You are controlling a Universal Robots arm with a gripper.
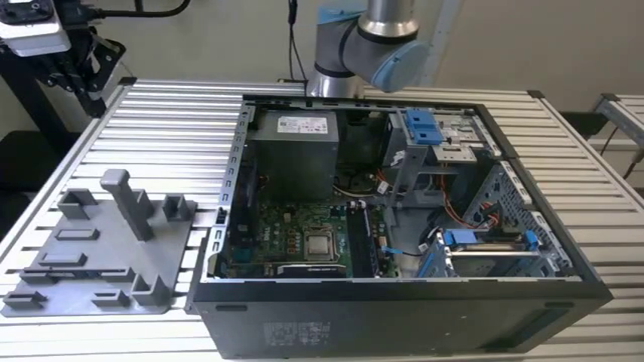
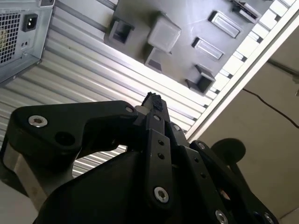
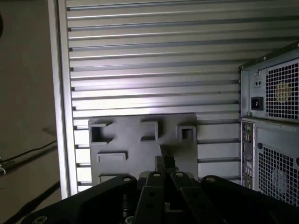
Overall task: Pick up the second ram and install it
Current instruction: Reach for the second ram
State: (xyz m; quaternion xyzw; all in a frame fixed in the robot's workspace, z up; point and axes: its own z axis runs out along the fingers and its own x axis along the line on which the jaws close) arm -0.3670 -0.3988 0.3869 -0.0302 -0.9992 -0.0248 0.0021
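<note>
So here's where we're at: the hand (image 3: 163,162) hangs high over the counter (image 1: 171,113), out past the back panel of the case (image 1: 403,317). In both wrist views its fingers (image 2: 159,140) are pressed together with nothing we can make out between them. It's facing the grey tray (image 3: 131,144), which sits on the counter just beside the case, on the exterior view's left of it. Inside the case, a dark long strip runs just beside the square silver chip (image 1: 320,245) on the motherboard (image 1: 267,226). We reckon that's the second ram (image 1: 363,241) sitting in its slot, though honestly we can't tell one stick from another in there. So our guess is the install step is done or close to it, and this isn't the pick-up. If we're wrong, the next move calls for the hand to open up and come down level with the stick, lined up along its long edge.
</note>
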